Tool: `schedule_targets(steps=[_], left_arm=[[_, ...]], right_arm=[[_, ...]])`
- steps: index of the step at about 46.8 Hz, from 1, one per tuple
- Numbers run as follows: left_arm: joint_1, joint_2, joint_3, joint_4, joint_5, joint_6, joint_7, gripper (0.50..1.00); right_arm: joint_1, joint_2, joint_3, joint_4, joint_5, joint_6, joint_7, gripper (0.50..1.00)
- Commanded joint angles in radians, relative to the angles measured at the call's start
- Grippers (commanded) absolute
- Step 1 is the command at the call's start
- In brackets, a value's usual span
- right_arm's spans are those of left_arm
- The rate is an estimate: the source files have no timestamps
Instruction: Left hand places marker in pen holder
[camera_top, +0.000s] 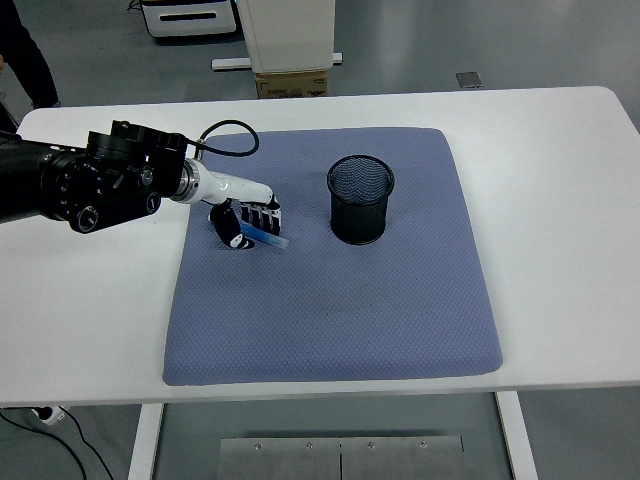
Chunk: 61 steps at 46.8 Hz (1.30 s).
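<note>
fingers wrapped round the marker

fingers (258, 213) of the left hand (243, 219) are curled tight on the blue marker (266, 236), its tip poking out to the right, low over the far-left part of the blue mat (400, 300). to the right, well apart, the black mesh pen holder (361, 199) stands upright on the mat.

A lab or workshop: white table (560, 200), grey floor (420, 40), equipment carts behind.
</note>
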Motion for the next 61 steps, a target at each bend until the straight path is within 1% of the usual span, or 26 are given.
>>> schedule_targets(steps=[1, 10, 12, 15, 16, 29, 33, 37, 41, 61], left_arm=[[0.002, 0.000, 0.000, 0.000, 0.012, 0.002, -0.001, 0.616], [0.003, 0.000, 0.000, 0.000, 0.012, 0.000, -0.001, 0.604], [0.003, 0.000, 0.000, 0.000, 0.014, 0.000, -0.001, 0.590], [0.003, 0.000, 0.000, 0.000, 0.014, 0.000, -0.001, 0.587], [0.003, 0.000, 0.000, 0.000, 0.014, 0.000, -0.001, 0.578], [0.002, 0.000, 0.000, 0.000, 0.014, 0.000, -0.001, 0.575], [0.002, 0.002, 0.000, 0.000, 0.014, 0.000, -0.001, 0.561], [0.002, 0.003, 0.000, 0.000, 0.014, 0.000, -0.001, 0.531], [0.002, 0.003, -0.002, 0.008, 0.012, 0.000, -0.001, 0.514], [0.000, 0.003, -0.011, 0.022, 0.012, 0.002, -0.002, 0.511]], right_arm=[[0.000, 0.000, 0.000, 0.000, 0.000, 0.000, 0.000, 1.000], [0.000, 0.000, 0.000, 0.000, 0.000, 0.000, 0.000, 1.000], [0.000, 0.000, 0.000, 0.000, 0.000, 0.000, 0.000, 1.000], [0.000, 0.000, 0.000, 0.000, 0.000, 0.000, 0.000, 1.000], [0.000, 0.000, 0.000, 0.000, 0.000, 0.000, 0.000, 1.000], [0.000, 0.000, 0.000, 0.000, 0.000, 0.000, 0.000, 1.000], [0.000, 0.000, 0.000, 0.000, 0.000, 0.000, 0.000, 1.000], [0.000, 0.000, 0.000, 0.000, 0.000, 0.000, 0.001, 1.000], [0.000, 0.000, 0.000, 0.000, 0.000, 0.000, 0.000, 1.000], [0.000, 0.000, 0.000, 0.000, 0.000, 0.000, 0.001, 1.000]])
